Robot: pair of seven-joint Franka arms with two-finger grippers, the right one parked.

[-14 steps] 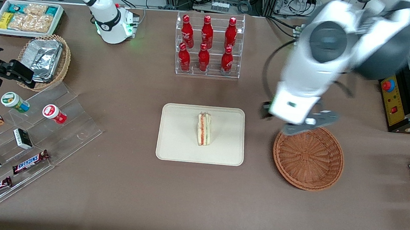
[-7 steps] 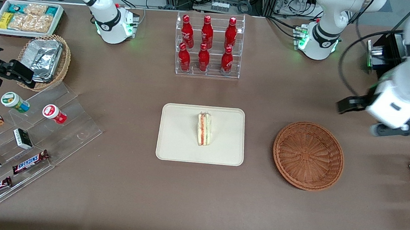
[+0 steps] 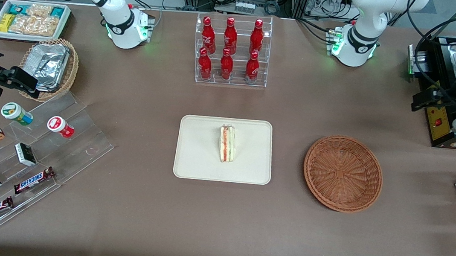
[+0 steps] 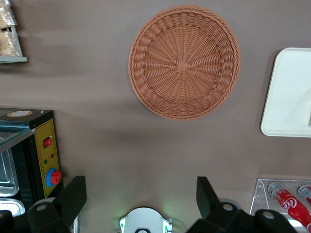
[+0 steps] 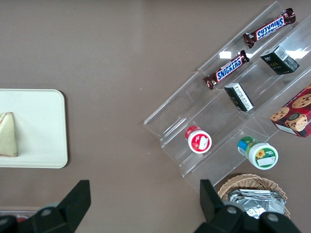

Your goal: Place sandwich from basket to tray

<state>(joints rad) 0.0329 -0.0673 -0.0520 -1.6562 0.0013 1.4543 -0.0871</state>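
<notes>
While sandwich (image 3: 226,143) lies on tray (image 3: 194,158), wicker basket (image 3: 343,173) sits beside tray w/ nothing in it; gripper (image 4: 141,198), fingers apart, holds nothing, back near toaster.

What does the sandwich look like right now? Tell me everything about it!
The sandwich is a small wedge of pale white bread with a red stripe and a green stripe of filling showing along its cut edge. It rests near the middle of the cream tray, touching nothing else. The brown wicker basket beside the tray holds nothing. The gripper is open, far off at the working arm's end of the table.
</notes>
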